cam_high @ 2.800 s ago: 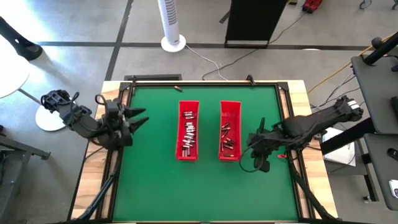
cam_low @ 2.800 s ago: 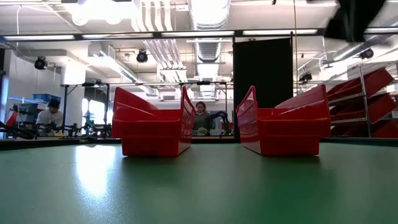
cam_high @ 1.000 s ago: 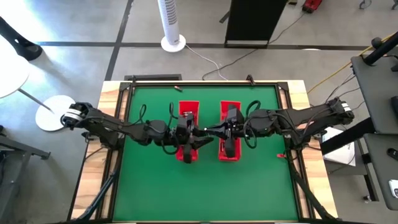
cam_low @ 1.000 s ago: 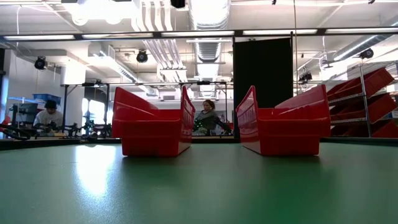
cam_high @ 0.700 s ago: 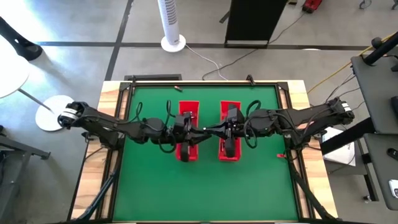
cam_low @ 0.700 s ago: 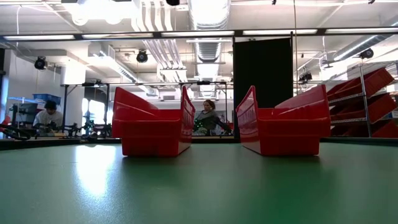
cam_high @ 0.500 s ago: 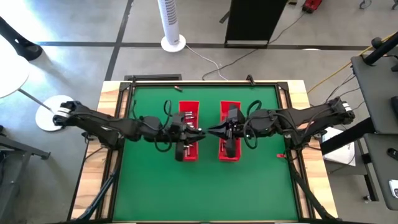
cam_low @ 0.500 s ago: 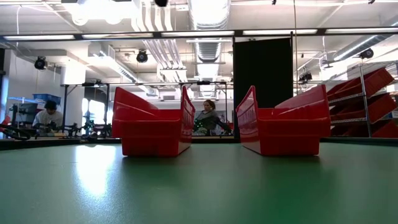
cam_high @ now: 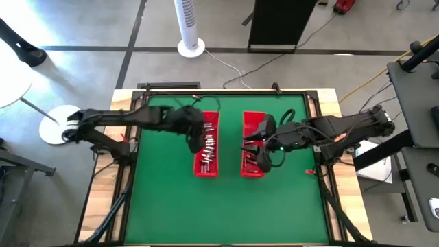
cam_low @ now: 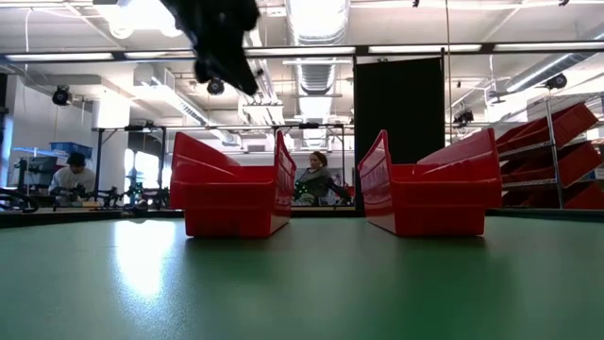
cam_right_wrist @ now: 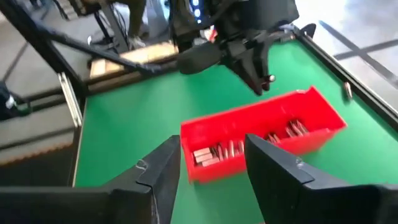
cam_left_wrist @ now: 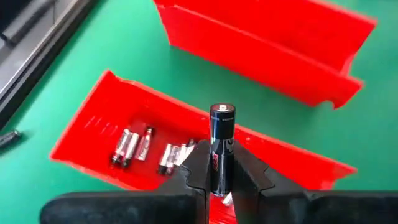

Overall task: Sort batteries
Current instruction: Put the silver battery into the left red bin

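Observation:
Two long red trays lie side by side mid-table: the left tray (cam_high: pixel 208 174) and the right tray (cam_high: pixel 254 116). Several small silvery batteries (cam_high: pixel 209 147) lie in the left one, and darker ones (cam_high: pixel 249 156) in the right one. My left gripper (cam_high: pixel 199 144) hangs above the left tray, shut on one dark battery (cam_left_wrist: pixel 222 127). The right wrist view also shows that gripper (cam_right_wrist: pixel 261 73). My right gripper (cam_high: pixel 252 147) stands open over the right tray with nothing between its fingers (cam_right_wrist: pixel 168 168). My left gripper pinches the dark battery's lower half (cam_left_wrist: pixel 222 149) between its two fingertips. The fingers slant downward and lie along the battery, whose capped end (cam_left_wrist: pixel 222 112) sticks out beyond them. The battery is lifted clear above the left tray (cam_left_wrist: pixel 93 118).
A small dark piece (cam_high: pixel 196 98) lies on the green mat near the far edge. A white fan (cam_high: pixel 190 27) stands beyond the table. In the low view people (cam_low: pixel 316 175) are in the room behind the trays (cam_low: pixel 236 194).
My left gripper has drawn away from my right gripper, out of the gap between the trays, and swung toward the table's far-left over the left tray, tipping downward. It now shows at the top of the low view. My right gripper has stayed over the right tray.

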